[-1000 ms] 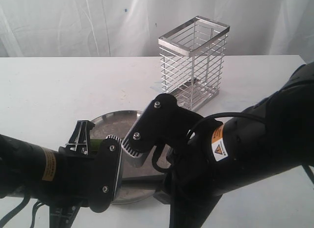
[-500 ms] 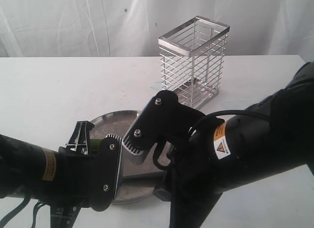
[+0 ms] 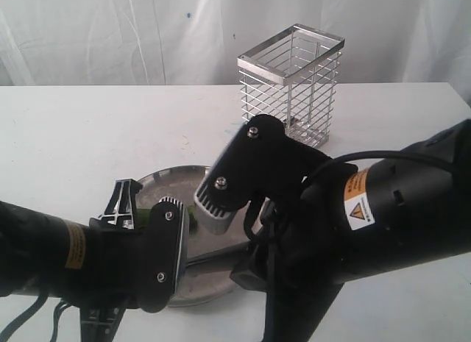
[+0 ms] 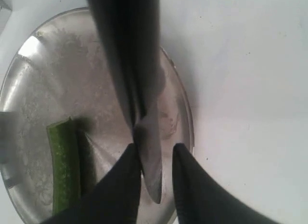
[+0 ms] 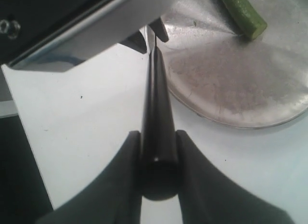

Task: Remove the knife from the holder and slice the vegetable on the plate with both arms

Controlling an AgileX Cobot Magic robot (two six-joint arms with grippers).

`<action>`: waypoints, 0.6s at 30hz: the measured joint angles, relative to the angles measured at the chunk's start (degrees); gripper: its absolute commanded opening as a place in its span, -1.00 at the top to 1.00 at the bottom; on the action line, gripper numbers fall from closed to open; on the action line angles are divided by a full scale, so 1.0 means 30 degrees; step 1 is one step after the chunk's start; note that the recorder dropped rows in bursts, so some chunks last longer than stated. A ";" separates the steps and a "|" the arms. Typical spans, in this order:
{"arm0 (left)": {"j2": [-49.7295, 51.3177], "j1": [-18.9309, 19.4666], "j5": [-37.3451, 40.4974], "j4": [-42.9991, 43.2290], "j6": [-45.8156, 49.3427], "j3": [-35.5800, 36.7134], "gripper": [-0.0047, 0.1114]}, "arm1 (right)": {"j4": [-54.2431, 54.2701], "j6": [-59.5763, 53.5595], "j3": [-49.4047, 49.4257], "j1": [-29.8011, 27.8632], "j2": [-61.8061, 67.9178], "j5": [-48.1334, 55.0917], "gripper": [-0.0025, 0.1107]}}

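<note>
The black knife [image 5: 155, 103] is held by its handle in my right gripper [image 5: 158, 137], which is shut on it just off the plate's rim. Its pointed blade [image 4: 144, 113] reaches over the steel plate [image 4: 33, 98], and the tip sits between the fingers [image 4: 192, 185] of my left gripper [image 4: 154, 151], which stands open; the blade rests against one finger, with a gap to the other. The green vegetable [image 4: 62, 171] lies on the plate beside the blade, its cut end [image 5: 255, 29] showing. The wire holder [image 3: 291, 84] stands empty at the back.
Both bulky arms crowd the front of the white table: the left arm [image 3: 73, 261] and the right arm [image 3: 383, 217] hide most of the plate [image 3: 165, 176]. A white curtain hangs behind the table.
The right arm's wrist has risen and shifted right. The knife blade still shows held over the plate's front. The left arm has barely moved.
</note>
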 measured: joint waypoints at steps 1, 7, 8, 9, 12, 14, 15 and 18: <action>0.0000 0.0000 -0.0033 -0.0041 0.0000 0.0000 0.42 | 0.0000 0.0000 0.0000 0.0000 0.0000 -0.0130 0.96; 0.0000 0.0000 -0.0137 -0.0080 0.0035 0.0000 0.42 | 0.0038 0.0000 0.0000 0.0000 0.0000 -0.0230 0.96; 0.0000 0.0000 -0.0184 -0.0080 0.0035 0.0000 0.42 | 0.0038 0.0000 0.0000 0.0000 0.0000 -0.0230 0.96; 0.0000 0.0000 -0.0216 -0.0080 0.0035 0.0000 0.42 | 0.0038 0.0000 0.0000 0.0000 0.0000 -0.0230 0.96; 0.0000 0.0000 -0.0261 -0.0161 0.0035 0.0000 0.42 | 0.0077 -0.0036 0.0000 0.0000 0.0000 -0.0230 0.96; 0.0000 0.0000 -0.0298 -0.0308 0.0035 0.0000 0.42 | 0.0077 -0.0068 0.0000 0.0000 0.0000 -0.0230 0.96; 0.0000 0.0000 -0.0339 -0.0343 0.0035 0.0000 0.42 | 0.0077 -0.0068 0.0000 0.0000 0.0000 -0.0230 0.96; 0.0000 0.0000 -0.0451 -0.0431 0.0035 0.0000 0.42 | 0.0077 -0.0068 0.0000 0.0000 -0.0046 -0.0230 0.96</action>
